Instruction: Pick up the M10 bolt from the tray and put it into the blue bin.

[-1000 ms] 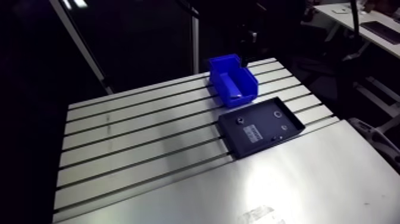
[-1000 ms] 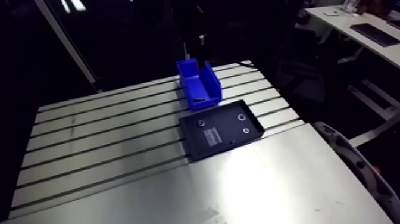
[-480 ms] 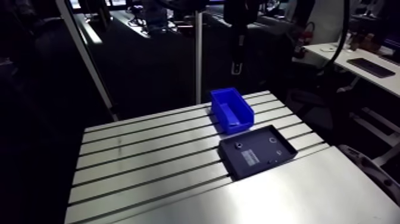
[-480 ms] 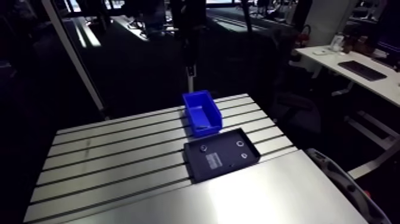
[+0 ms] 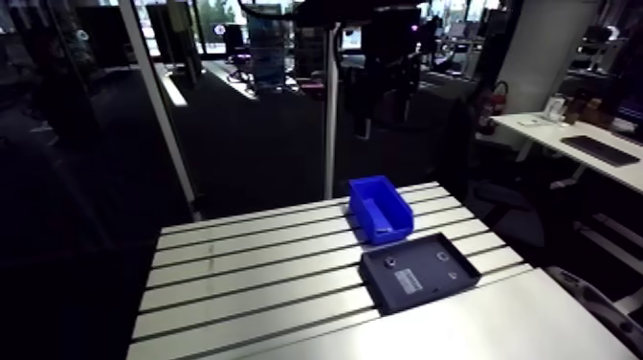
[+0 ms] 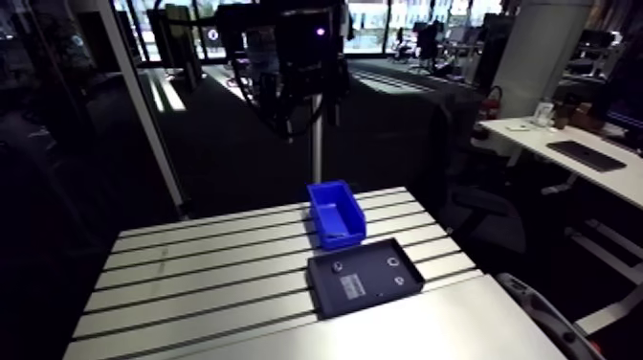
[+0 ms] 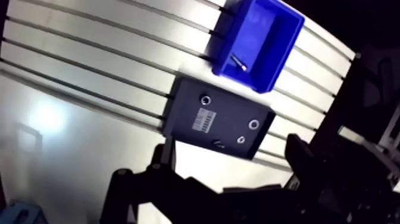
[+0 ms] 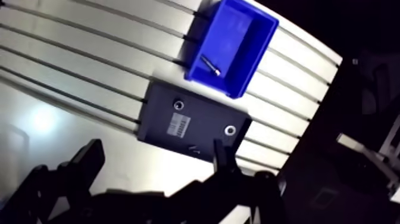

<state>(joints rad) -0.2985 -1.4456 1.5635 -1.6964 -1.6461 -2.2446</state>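
Note:
The blue bin (image 7: 262,33) stands on the slotted table, and a bolt (image 7: 239,61) lies inside it against one wall. Beside the bin sits the dark tray (image 7: 196,134), also seen in the arm view as the tray (image 5: 419,276) just in front of the blue bin (image 5: 381,206). The tray carries a white label and a few small round parts (image 7: 254,124). My gripper (image 7: 229,148) hangs high above the tray, open, with nothing between its fingers (image 7: 162,156).
The slotted aluminium table (image 5: 249,278) stretches wide beside the bin and tray, with a smooth plate (image 5: 498,330) along its near side. An upright post (image 5: 331,115) rises behind the bin.
The gripper has risen from just above the bin to high over the table. The camera rose with the arm, so the bin and tray look smaller and further off.

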